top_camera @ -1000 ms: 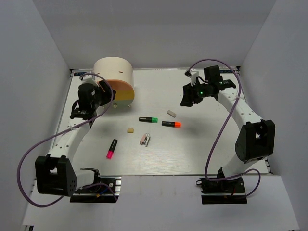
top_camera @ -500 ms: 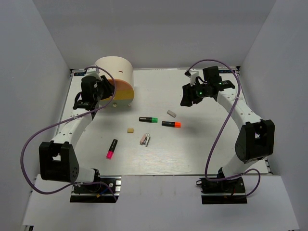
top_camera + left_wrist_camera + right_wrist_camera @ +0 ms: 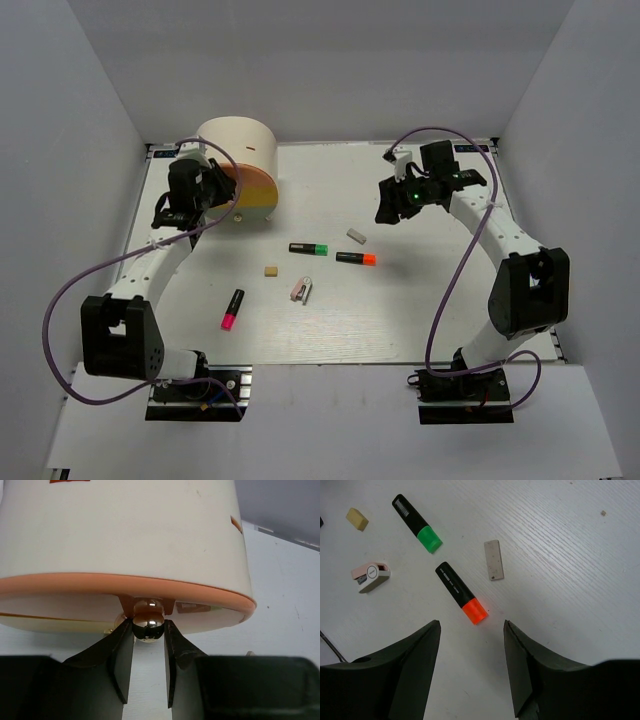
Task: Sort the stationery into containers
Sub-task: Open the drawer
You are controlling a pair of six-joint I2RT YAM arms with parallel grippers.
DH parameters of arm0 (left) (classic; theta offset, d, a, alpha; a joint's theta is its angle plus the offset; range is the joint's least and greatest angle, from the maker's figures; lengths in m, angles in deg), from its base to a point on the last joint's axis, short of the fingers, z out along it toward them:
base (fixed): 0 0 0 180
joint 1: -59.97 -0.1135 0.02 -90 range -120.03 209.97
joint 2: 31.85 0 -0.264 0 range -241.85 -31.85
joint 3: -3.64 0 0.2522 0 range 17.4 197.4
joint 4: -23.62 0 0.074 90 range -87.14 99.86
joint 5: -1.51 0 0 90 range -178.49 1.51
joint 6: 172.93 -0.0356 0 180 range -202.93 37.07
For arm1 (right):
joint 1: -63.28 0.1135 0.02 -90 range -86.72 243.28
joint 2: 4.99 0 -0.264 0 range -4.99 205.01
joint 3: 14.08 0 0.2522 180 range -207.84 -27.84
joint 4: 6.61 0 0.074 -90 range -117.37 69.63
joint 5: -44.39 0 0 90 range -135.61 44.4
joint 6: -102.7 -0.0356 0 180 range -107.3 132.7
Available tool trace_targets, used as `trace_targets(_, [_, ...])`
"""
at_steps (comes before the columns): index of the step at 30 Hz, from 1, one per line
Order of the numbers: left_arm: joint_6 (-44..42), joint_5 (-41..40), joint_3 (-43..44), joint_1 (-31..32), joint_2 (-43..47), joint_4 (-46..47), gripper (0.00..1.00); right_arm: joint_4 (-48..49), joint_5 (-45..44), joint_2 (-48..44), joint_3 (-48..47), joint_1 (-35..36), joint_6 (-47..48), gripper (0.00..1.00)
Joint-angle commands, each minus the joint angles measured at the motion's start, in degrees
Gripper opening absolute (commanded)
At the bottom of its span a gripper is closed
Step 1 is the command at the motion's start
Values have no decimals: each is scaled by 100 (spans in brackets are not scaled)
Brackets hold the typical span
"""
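**Step in hand: opening a drawer.** At far left, the left gripper point(image 3: 148, 630) meets the cream container point(image 3: 120, 525). Its jaws are clamped on the shiny knob point(image 3: 148, 621) below the orange drawer tier point(image 3: 125, 582), and both pads appear to touch the ball.

- Pull straight back along the drawer's travel, level with the surface point(image 3: 420, 300).
- Pull slowly. The knob is round and smooth, so a skewed grip would probably slip off.
- The container may drag along instead of opening.

**Stationery.** It all lies loose mid-surface, with nothing sorted yet:

- pink-capped marker point(image 3: 232, 309)
- tan eraser point(image 3: 270, 270)
- stapler point(image 3: 302, 290)
- green-capped marker point(image 3: 310, 248)
- orange-capped marker point(image 3: 356, 258)
- grey eraser point(image 3: 355, 236)

At right, the right gripper point(image 3: 471, 623) hovers above the orange-capped marker with its jaws apart, holding nothing.

**Changes from one second ago.** The left gripper has moved from a nearer position, short of the container, up to the drawer front. Its jaws have narrowed onto the knob. The right arm and every stationery item are unmoved.
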Motion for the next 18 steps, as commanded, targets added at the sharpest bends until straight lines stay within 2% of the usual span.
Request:
trace_targets(1, [-71,35,-115,32,356,138,12,167,-8,-197,113,49,82,59])
trace_targets(13, [-18,211,-1064,33,1665,-222,12,212,158,-224,201,137,214,61])
trace_targets(16, [-18,211,-1196,33,1667,-222,28,194,281,-207,184,259,372,67])
trace_targets(17, [-18,211,-1196,33,1667,-222,53,177,316,-198,175,260,529,69])
trace_targets(18, [-18,211,-1197,33,1667,-222,65,159,430,-206,166,286,600,73])
